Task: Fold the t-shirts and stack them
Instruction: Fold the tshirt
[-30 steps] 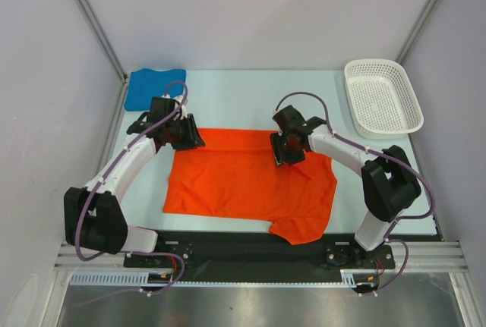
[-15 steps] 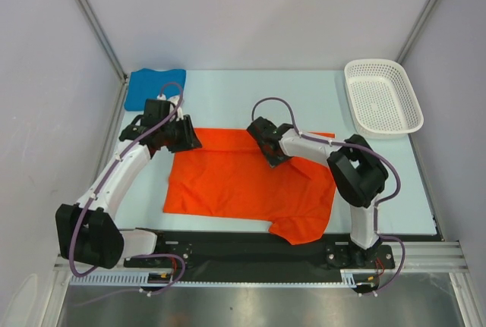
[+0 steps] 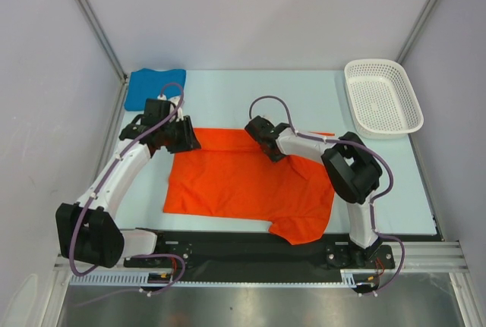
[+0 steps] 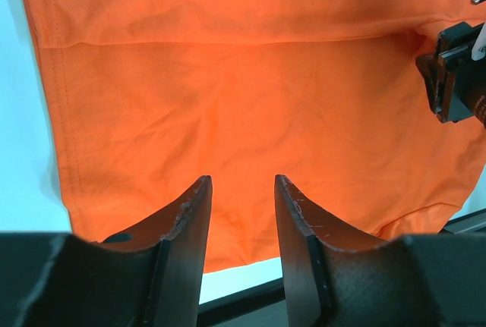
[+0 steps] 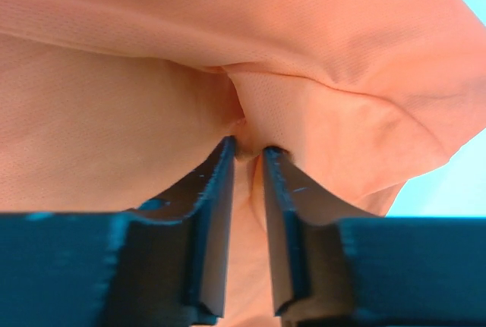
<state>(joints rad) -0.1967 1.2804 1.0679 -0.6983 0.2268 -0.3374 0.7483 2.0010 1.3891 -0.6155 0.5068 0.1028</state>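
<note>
The orange t-shirt point(image 3: 243, 183) lies spread across the middle of the table point(image 3: 228, 99), mostly flat, with one sleeve lobe hanging toward the near edge by the right arm's base. The blue t-shirt point(image 3: 154, 86) sits as a compact bundle in the far left corner, well apart from the orange one, apparently set aside as the base of the stack. The white basket point(image 3: 380, 98) stands at the far right and plays no part in the work at hand. The right gripper point(image 3: 266, 149) is down on the orange t-shirt inside its far edge, at the crease right of the middle. Its wrist view shows the jaws drawn narrow, with a puckered ridge of cloth gathered at the fingertips point(image 5: 228, 149), so it appears to have a pinch on the fabric. The left gripper point(image 3: 182, 136) is poised over the shirt's far left corner. Its wrist view shows the jaws moderately parted with nothing between them and the cloth lying undisturbed below. Assessment: the right gripper is on the cloth inside the far edge and the left hovers near the far left corner, so that the far side can be lifted evenly and carried toward the near side for a first fold. The left side has no grip yet. A lift by the right gripper alone would likely drag the cloth askew.
</note>
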